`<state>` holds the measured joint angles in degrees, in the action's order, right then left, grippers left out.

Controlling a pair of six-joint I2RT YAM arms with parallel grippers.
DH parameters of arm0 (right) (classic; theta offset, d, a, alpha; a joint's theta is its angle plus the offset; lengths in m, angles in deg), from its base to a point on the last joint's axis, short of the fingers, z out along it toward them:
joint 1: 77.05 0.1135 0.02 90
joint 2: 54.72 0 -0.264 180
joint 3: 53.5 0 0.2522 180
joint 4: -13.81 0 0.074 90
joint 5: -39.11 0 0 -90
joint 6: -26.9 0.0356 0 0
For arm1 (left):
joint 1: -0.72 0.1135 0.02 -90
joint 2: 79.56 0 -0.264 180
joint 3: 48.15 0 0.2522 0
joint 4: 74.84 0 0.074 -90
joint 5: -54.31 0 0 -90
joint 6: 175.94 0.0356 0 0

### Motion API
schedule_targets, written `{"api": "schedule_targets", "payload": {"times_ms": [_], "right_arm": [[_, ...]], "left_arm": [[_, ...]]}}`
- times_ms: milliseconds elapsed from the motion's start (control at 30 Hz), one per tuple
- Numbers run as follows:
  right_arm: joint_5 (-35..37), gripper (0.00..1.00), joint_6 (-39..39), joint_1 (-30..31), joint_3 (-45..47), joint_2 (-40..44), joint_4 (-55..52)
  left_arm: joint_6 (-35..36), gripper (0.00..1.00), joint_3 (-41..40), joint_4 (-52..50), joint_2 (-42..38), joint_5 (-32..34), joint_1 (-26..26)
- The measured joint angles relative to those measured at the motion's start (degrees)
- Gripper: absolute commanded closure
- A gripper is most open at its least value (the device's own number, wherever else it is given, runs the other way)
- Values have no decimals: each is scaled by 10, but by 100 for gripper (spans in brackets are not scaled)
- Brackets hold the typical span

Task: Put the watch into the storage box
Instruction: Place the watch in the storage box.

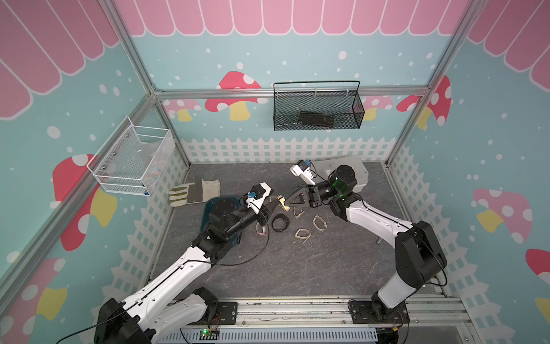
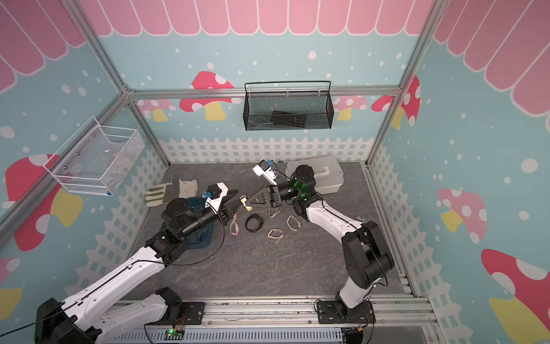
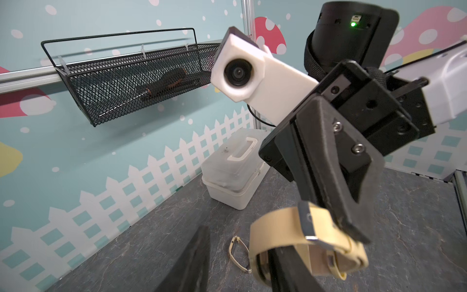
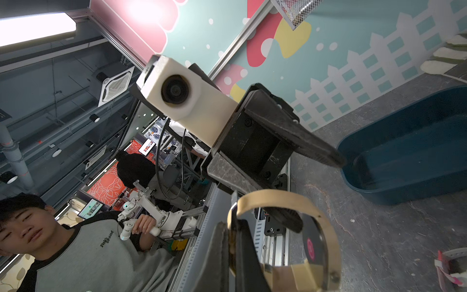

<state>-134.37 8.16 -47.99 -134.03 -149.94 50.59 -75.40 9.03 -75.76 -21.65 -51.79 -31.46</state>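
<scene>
A tan-strapped watch (image 1: 281, 203) (image 2: 245, 204) hangs in mid-air over the middle of the table. My right gripper (image 4: 231, 227) (image 1: 287, 203) is shut on its strap (image 4: 326, 227). My left gripper (image 3: 235, 255) (image 1: 274, 205) meets it from the other side with its jaws apart. One left finger (image 3: 285, 268) reaches through the watch's loop (image 3: 278, 225) and the other finger (image 3: 194, 260) stands clear of it. The dark teal storage box (image 1: 206, 215) (image 2: 205, 241) (image 4: 417, 141) lies on the table under the left arm, mostly hidden by it in both top views.
Several more watches lie on the table below the grippers: a black one (image 1: 280, 222), tan ones (image 1: 319, 222) (image 1: 302, 235) and a pink-and-white one (image 1: 262, 230). A white lidded case (image 1: 358, 175) stands at the back right, a work glove (image 1: 193, 190) at the back left. Mesh baskets (image 1: 317, 110) (image 1: 134, 160) hang on the walls.
</scene>
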Motion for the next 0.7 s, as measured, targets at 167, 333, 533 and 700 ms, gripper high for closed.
{"api": "schedule_targets", "payload": {"times_ms": [167,333,533,700], "right_arm": [[0,100,29,2,-4,-20,35],[3,100,94,3,-7,-49,117],[14,100,133,3,-8,-66,160],[15,88,143,3,-9,-66,168]], "left_arm": [[0,67,0,-7,0,0,0],[0,75,0,-10,0,0,0],[2,100,0,-21,1,-2,-1],[2,100,0,-21,1,-3,-1]]}}
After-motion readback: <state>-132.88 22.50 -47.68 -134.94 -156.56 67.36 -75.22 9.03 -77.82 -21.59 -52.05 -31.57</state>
